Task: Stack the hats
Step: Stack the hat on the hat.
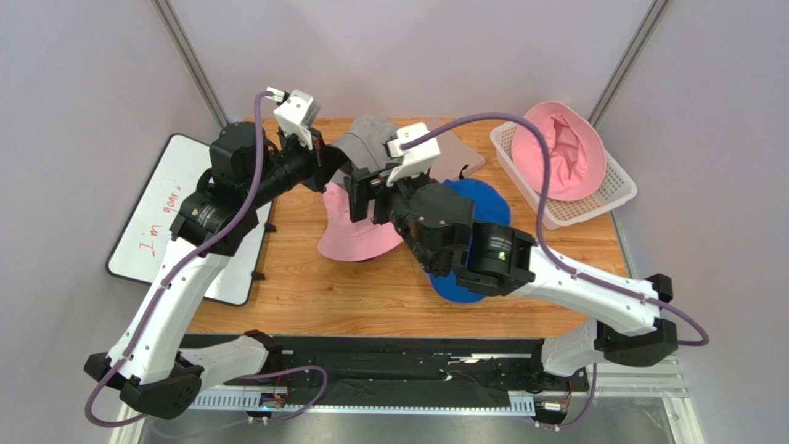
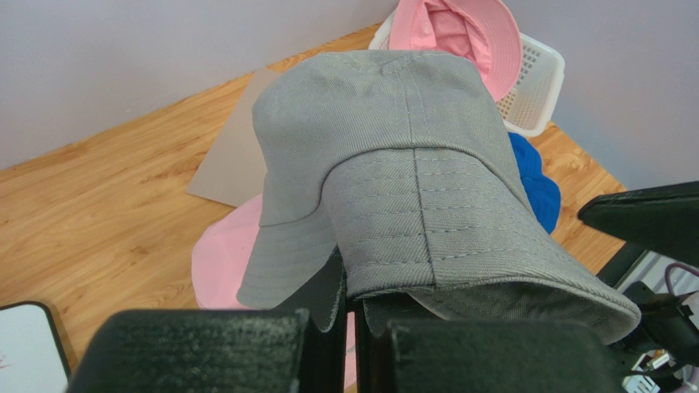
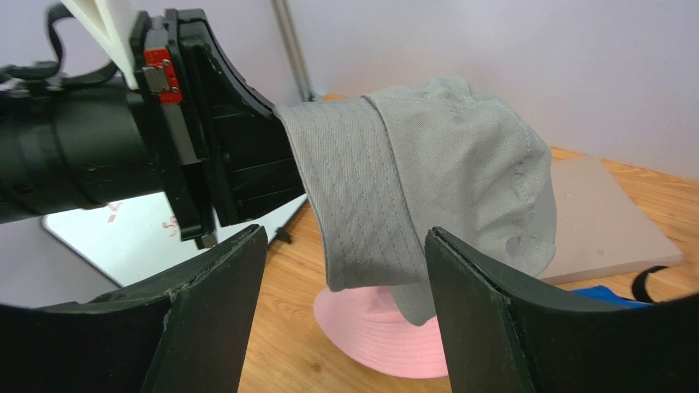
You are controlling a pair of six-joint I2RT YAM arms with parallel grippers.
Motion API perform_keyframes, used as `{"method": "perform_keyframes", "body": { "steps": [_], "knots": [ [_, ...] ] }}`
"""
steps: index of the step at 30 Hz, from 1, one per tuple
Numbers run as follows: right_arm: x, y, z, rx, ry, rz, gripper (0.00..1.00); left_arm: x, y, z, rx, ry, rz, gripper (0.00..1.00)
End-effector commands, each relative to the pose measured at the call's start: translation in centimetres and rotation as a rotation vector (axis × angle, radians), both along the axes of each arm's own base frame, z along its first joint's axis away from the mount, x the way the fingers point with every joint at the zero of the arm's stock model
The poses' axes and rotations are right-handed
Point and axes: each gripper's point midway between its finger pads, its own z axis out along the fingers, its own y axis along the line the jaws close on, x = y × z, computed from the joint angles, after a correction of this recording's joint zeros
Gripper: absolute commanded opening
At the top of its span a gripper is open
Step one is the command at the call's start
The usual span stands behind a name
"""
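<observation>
Grey twill bucket hat up off the table, pinched by the brim in the clamped left gripper, hanging just above the pink hat lying below. Right gripper wide open, one finger either side of the dangling brim, not touching yet. Blue hat at 3 o'clock of the pink one, second pink hat in the white basket out at 2 o'clock. Best bet, probably: close the right side on the free brim, spread the opening, centre the crown over the pink crown, then lower both sides level before letting go. Floppy fabric, so likely to fold or land lopsided if dropped one-handed
</observation>
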Motion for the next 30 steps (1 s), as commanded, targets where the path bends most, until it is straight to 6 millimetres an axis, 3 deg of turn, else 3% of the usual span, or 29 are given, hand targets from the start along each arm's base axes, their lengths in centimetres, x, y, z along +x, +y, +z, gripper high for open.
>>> {"method": "perform_keyframes", "body": {
  "steps": [1,3,8,14,21,24,25,26,28,30],
  "knots": [
    [1.0,-0.5,1.2,-0.059,-0.041,-0.137,0.75,0.1,0.1,2.3,-0.039,-0.052,0.016,0.00],
    [1.4,0.1,0.4,-0.107,-0.047,-0.171,0.75,0.2,0.1,2.2,-0.036,-0.051,0.021,0.00],
    [2.6,-2.5,-0.4,-0.228,-0.064,-0.350,0.66,0.4,0.7,2.6,-0.028,-0.071,0.051,0.00],
    [4.0,-5.6,-0.1,-0.213,-0.056,-0.389,0.43,0.5,0.9,2.9,-0.025,-0.078,0.064,0.00],
    [6.5,-8.0,-0.1,-0.228,-0.053,-0.374,0.03,1.3,1.1,3.4,-0.017,-0.088,0.090,0.00],
    [8.1,-8.8,-0.1,-0.266,-0.062,-0.394,0.00,2.6,0.6,4.4,-0.023,-0.101,0.102,0.00],
    [8.5,-9.1,0.4,-0.267,-0.069,-0.403,0.00,3.7,0.1,3.9,-0.011,-0.085,0.106,0.00],
    [8.7,-9.4,0.8,-0.272,-0.076,-0.415,0.00,4.0,0.1,5.1,-0.018,-0.112,0.112,0.00],
    [9.5,-10.3,2.1,-0.274,-0.095,-0.434,0.00,5.4,-0.6,5.1,-0.003,-0.110,0.116,0.00],
    [10.3,-10.7,3.1,-0.261,-0.113,-0.440,0.00,6.0,-0.8,6.8,0.001,-0.160,0.114,0.00]
  ]
}}
